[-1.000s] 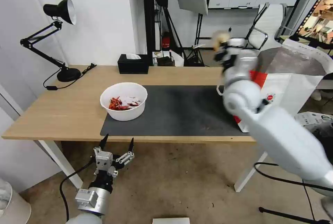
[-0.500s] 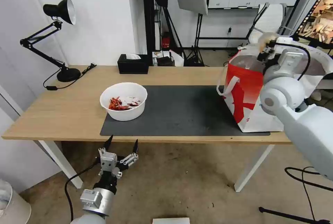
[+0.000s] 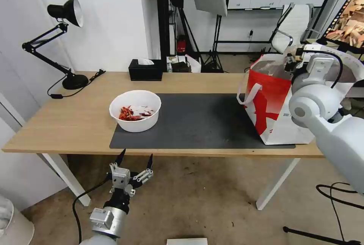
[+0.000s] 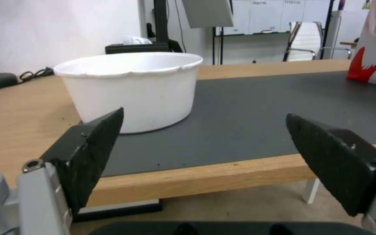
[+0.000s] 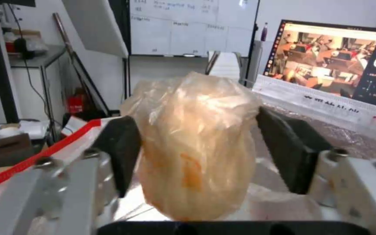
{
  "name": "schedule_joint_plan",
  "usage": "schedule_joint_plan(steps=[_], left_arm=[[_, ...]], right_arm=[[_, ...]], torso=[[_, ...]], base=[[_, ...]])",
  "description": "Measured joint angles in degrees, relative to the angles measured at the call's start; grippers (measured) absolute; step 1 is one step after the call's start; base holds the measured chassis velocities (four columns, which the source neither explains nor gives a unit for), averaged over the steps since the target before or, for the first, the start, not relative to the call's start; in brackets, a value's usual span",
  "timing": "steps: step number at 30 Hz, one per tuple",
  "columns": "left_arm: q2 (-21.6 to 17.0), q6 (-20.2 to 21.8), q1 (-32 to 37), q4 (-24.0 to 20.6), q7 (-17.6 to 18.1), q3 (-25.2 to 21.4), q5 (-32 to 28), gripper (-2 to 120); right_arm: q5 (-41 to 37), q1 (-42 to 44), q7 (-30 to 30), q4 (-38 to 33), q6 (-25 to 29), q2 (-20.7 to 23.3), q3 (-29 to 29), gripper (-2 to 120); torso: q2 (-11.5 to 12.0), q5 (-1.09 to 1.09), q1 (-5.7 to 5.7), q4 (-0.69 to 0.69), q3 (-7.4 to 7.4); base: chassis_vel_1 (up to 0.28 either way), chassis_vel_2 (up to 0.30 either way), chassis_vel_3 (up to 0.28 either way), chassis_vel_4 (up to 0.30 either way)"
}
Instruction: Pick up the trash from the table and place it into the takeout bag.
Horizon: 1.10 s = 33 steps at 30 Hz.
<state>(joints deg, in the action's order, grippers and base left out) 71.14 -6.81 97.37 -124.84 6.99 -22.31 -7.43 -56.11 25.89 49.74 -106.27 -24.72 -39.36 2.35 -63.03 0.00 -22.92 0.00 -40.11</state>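
Light-wood bench (image 3: 76,120) carried the dark mat (image 3: 197,123) with the white bowl of chili scraps (image 3: 135,110). My right gripper (image 5: 196,153) hung over the open takeout bag (image 3: 273,112) — fingers opening around a crumpled beige plastic ball (image 5: 194,143). My left gripper (image 3: 135,160) sat in front of the bench's front edge, fingers apart.

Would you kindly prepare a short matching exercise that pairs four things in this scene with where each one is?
Things:
1. white bowl
2. takeout bag
3. left gripper
4. crumpled beige wrapper

Places:
A. between the right gripper's fingers, over the bag's mouth
B. in front of the table's front edge
C. on the mat's left end
D. on the mat's right end

Pairs: 1-C, 2-D, 3-B, 4-A
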Motion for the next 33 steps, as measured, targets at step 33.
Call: schedule_joint_plan(steps=[33], left_arm=[[0.3, -0.1, 0.3, -1.5, 0.0, -0.2, 0.5, 100]], right_arm=[[-1.7, 14.0, -13.7, -10.5, 10.5, 2.3, 9.9, 100]], torso=[[0.0, -0.01, 0.00, 0.00, 0.00]], base=[[0.000, 0.000, 0.000, 0.000]])
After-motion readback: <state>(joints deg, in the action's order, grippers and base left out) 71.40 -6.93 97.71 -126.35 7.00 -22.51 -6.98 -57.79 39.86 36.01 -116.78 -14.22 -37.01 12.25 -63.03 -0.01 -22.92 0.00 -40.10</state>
